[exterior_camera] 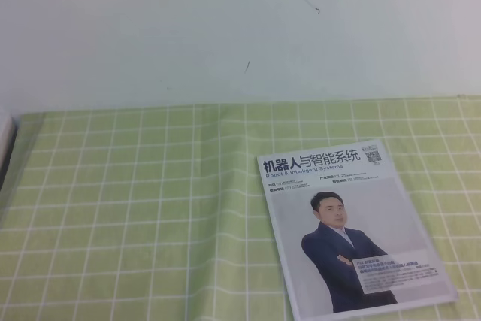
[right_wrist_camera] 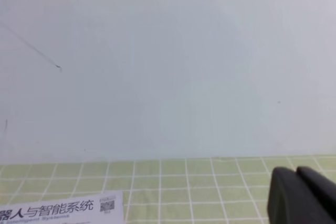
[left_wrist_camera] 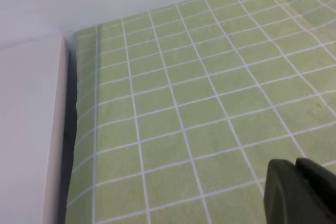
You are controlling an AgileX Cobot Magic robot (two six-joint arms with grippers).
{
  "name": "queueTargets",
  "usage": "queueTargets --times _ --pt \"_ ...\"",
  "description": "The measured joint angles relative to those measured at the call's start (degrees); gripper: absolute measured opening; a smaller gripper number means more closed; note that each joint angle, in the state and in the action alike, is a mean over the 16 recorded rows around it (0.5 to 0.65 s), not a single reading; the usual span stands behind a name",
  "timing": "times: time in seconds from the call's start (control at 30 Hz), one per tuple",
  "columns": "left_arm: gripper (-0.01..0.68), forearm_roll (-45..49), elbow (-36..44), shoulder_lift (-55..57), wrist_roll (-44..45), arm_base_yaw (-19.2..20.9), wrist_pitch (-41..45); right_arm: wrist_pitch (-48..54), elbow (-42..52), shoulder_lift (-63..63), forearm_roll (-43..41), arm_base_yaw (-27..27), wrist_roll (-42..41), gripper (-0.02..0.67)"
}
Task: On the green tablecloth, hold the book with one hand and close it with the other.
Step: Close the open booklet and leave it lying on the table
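Two dark gripper tips are seen, one in each wrist view, both at the lower right of the frame. The left gripper [left_wrist_camera: 296, 192] shows its fingers drawn together with only a thin seam between them, and nothing is held; it hangs over bare squares of the green tablecloth [left_wrist_camera: 199, 103]. The right gripper [right_wrist_camera: 298, 195] is likewise pressed nearly shut and empty, with cloth and a pale wall behind it. Neither gripper is seen touching anything, and neither arm appears in the exterior high view.

Outward from the tools, the book [exterior_camera: 349, 227] is found at the lower right of the exterior high view, lying flat on the cloth with its cover up, the suited man and the black title showing. No inner pages are exposed, so the book is judged to be closed already. Its top corner also shows at the lower left of the right wrist view. Both grippers are likely parked clear because no holding or folding appears to be left.
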Motion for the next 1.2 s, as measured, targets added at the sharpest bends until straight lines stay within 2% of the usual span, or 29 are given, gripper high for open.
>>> queueTargets --times 0.27,0.37,0.47,0.6,0.97,1.07,1.2 --pt "-0.004 0.0 0.0 0.0 0.0 0.0 0.0 0.2 0.0 0.0 10.4 -0.2 -10.9 -0.003" --pt "-0.004 0.0 0.0 0.0 0.0 0.0 0.0 0.4 0.0 0.0 11.4 -0.2 -12.3 -0.003" --pt "-0.004 0.0 0.0 0.0 0.0 0.0 0.0 0.5 0.0 0.0 8.9 -0.2 -10.4 -0.003" --pt "-0.004 0.0 0.0 0.0 0.0 0.0 0.0 0.9 0.0 0.0 -1.3 -0.2 -1.1 -0.003" --pt "-0.004 0.0 0.0 0.0 0.0 0.0 0.0 6.3 0.0 0.0 -41.6 -0.2 35.2 -0.003" --pt "-0.004 0.0 0.0 0.0 0.0 0.0 0.0 9.6 0.0 0.0 -47.8 -0.2 39.8 -0.003" --pt "-0.004 0.0 0.0 0.0 0.0 0.0 0.0 13.7 -0.1 0.0 -50.4 -0.2 40.5 -0.003"
